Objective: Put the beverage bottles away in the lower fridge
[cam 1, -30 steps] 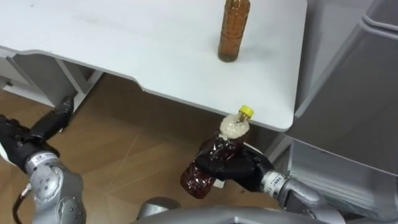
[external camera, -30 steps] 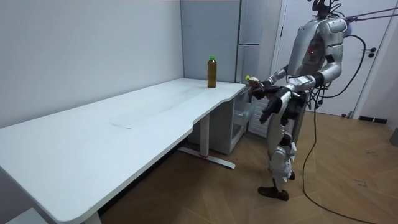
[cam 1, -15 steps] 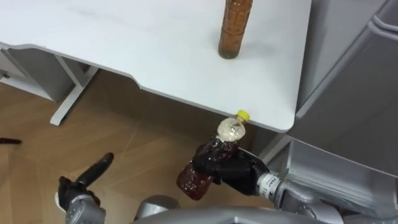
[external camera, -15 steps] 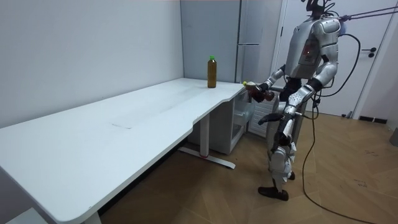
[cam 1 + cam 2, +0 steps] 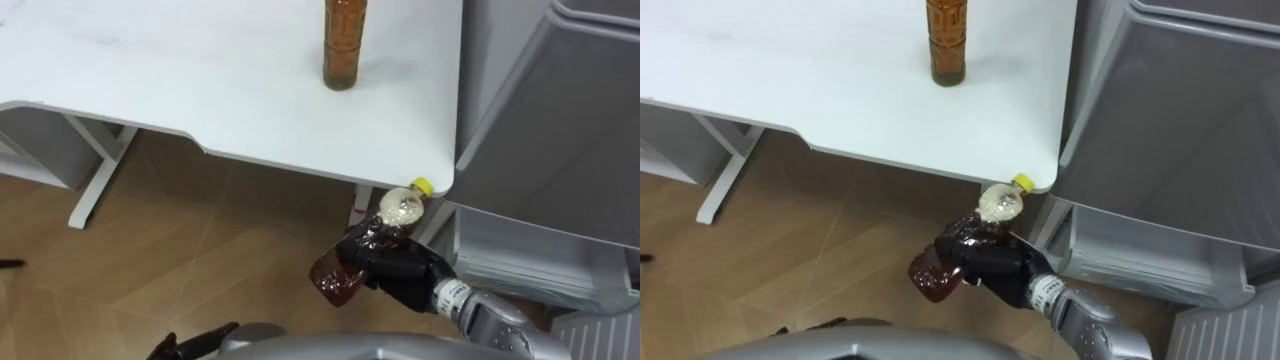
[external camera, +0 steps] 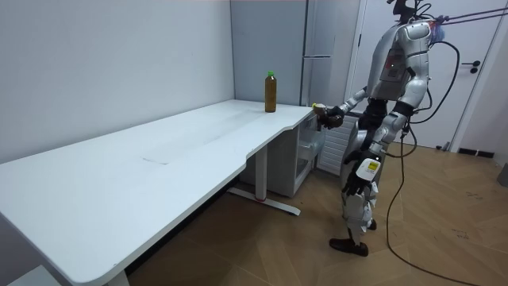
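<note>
The left hand (image 6: 361,171) has dropped to the robot's side; clenched or not, I cannot tell. Two bottles: a standing bottle (image 5: 343,45) on the tabletop (image 5: 200,90) at 12 o'clock, and a tilted bottle (image 5: 340,278) grasped by the right hand (image 5: 405,280) over open floor, just off the tabletop's corner at 5 o'clock. The fridge (image 5: 560,120) is at 3.

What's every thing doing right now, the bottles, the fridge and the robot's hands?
Yellow-capped bottle: capped, tilted, held in the air below the table corner.
Right hand: curled round that bottle.
Green-capped bottle: capped, standing upright on the table.
Lower fridge: looks open.
Left hand: down low by the robot's side.
</note>
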Motion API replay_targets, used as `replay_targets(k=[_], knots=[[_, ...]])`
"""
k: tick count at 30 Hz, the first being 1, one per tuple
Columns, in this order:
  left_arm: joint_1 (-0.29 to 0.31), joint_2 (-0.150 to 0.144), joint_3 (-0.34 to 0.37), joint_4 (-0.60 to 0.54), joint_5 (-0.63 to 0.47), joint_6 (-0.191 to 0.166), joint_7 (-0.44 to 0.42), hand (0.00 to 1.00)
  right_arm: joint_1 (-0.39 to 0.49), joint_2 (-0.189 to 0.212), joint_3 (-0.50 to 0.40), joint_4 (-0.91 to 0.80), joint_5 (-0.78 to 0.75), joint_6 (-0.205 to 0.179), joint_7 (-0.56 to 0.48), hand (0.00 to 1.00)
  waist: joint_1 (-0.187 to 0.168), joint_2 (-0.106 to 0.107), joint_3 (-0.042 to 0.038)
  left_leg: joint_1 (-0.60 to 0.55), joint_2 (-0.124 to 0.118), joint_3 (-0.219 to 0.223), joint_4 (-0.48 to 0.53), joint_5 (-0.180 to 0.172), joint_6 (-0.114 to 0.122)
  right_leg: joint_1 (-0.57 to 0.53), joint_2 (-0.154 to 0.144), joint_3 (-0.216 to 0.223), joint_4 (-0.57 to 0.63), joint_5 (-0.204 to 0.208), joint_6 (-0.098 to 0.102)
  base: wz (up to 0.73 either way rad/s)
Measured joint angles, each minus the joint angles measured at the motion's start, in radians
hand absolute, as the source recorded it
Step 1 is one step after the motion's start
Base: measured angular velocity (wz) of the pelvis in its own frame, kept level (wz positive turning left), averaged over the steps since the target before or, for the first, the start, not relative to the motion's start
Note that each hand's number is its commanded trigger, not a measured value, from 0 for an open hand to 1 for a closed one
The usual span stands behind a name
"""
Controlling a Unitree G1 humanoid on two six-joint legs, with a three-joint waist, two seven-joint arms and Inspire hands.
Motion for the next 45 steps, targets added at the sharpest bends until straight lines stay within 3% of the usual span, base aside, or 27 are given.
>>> replay_targets(k=[4,7,15,20,25,33,45], knots=[[-0.012,0.005,-0.001,0.004,0.110,0.000,-0.014,0.00,0.003,0.001,-0.016,0.100,0.043,-0.014,-0.013,1.00,-0.016,-0.001,-0.0079,0.005,0.000,0.010,-0.002,0.001,0.000,0.000,0.000,0.015,-0.003,-0.002,0.001,-0.08],[-0.015,0.011,-0.001,0.004,0.168,0.000,-0.023,0.00,0.004,0.007,-0.014,0.189,0.095,-0.014,-0.049,1.00,-0.028,-0.003,-0.0094,0.012,0.000,0.018,-0.012,0.002,0.001,0.000,-0.001,0.022,-0.004,-0.002,0.002,-0.08],[-0.029,0.020,0.000,0.020,0.204,-0.001,-0.033,0.00,-0.002,0.011,-0.025,0.312,0.262,-0.037,-0.133,1.00,-0.061,-0.006,-0.0055,0.020,0.000,0.026,-0.025,0.004,0.000,-0.002,-0.001,0.028,-0.020,-0.002,0.002,-0.02],[-0.039,0.020,0.002,0.020,0.242,-0.009,-0.033,0.00,-0.003,0.020,-0.065,0.365,0.286,-0.063,-0.157,1.00,-0.060,-0.006,-0.0016,0.019,0.001,0.043,-0.039,0.004,0.000,-0.018,-0.001,0.047,-0.020,-0.001,0.001,-0.10],[-0.043,0.020,0.009,0.020,0.284,-0.012,-0.033,0.00,-0.002,0.026,-0.096,0.394,0.300,-0.066,-0.195,1.00,-0.072,-0.008,0.0006,0.034,0.001,0.057,-0.057,0.004,0.000,-0.017,-0.002,0.062,-0.020,-0.001,0.002,-0.11],[-0.058,0.015,0.012,0.025,0.379,-0.039,-0.035,0.00,-0.026,0.046,-0.186,0.379,0.546,-0.107,-0.318,1.00,-0.084,-0.004,0.0036,0.047,0.002,0.068,-0.069,0.005,-0.001,-0.015,-0.002,0.075,-0.013,-0.001,0.002,-0.05],[-0.049,0.010,0.027,0.063,0.409,-0.039,-0.033,0.00,-0.078,0.045,-0.220,0.384,0.775,-0.142,-0.378,1.00,-0.087,0.004,0.0085,0.026,0.003,0.056,-0.052,0.004,0.000,-0.025,-0.002,0.062,-0.001,-0.001,0.003,0.02]])
